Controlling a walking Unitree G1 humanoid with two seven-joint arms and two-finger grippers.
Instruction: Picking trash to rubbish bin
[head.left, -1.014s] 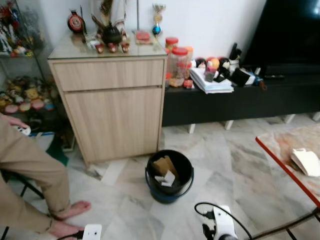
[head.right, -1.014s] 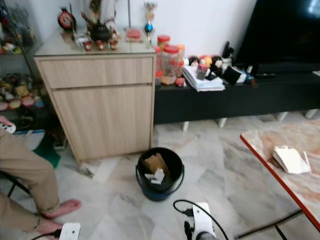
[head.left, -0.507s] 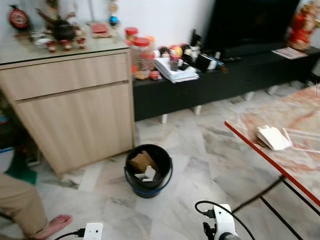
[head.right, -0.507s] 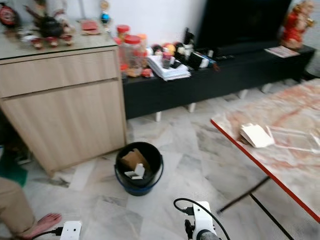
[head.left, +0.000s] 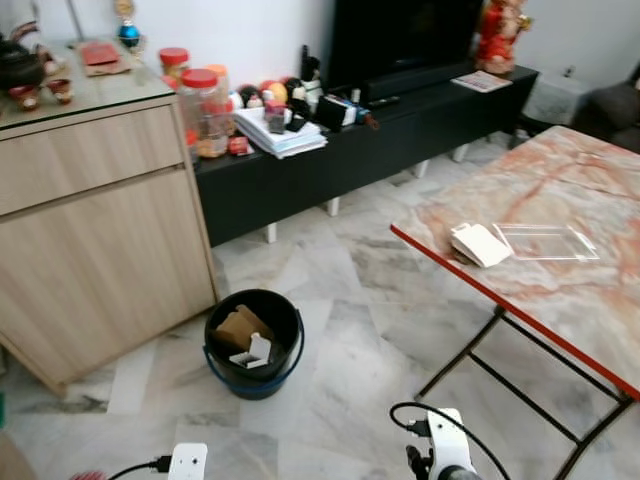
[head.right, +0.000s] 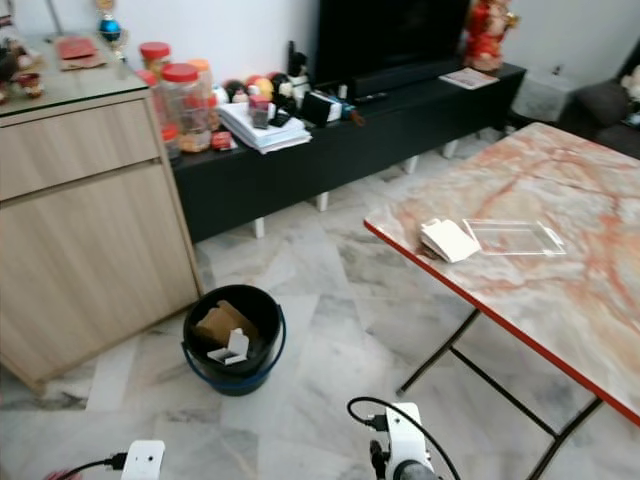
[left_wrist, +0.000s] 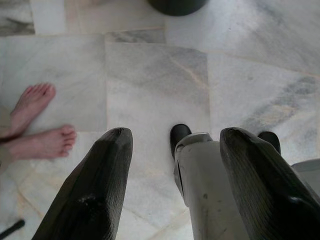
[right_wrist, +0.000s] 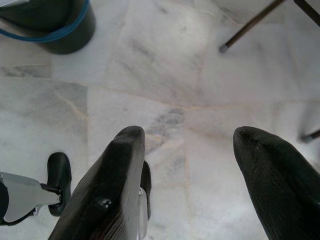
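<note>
Both arms are hanging low, pointed down at the marble floor (head.left: 360, 330). The left claw (left_wrist: 175, 185) has its two black fingers spread wide with nothing between them, just floor tiles and part of the robot's own leg underneath. A person's bare feet (left_wrist: 37, 125) sit on the floor off to one side of that claw, and the dark base of the bin pokes in at the far edge beyond the fingertips.

The right claw (right_wrist: 195, 185) is the same deal: fingers wide apart, gripping nothing, floor below. The rubbish bin (right_wrist: 47, 22), black with a blue band, is out ahead of it and off toward the left-arm side, and a thin black leg of the bench (right_wrist: 250, 25) is ahead on the other side.

From the head view, the bin (head.left: 253, 340) stands on the floor ahead of both claws, nearer the left one, with cardboard and a white scrap in it. The trash, a white folded paper thing (head.left: 478, 244), lies on the marble-topped bench (head.left: 560, 290) ahead and right of the right claw, touching a clear plastic sheet (head.left: 547, 241).
</note>
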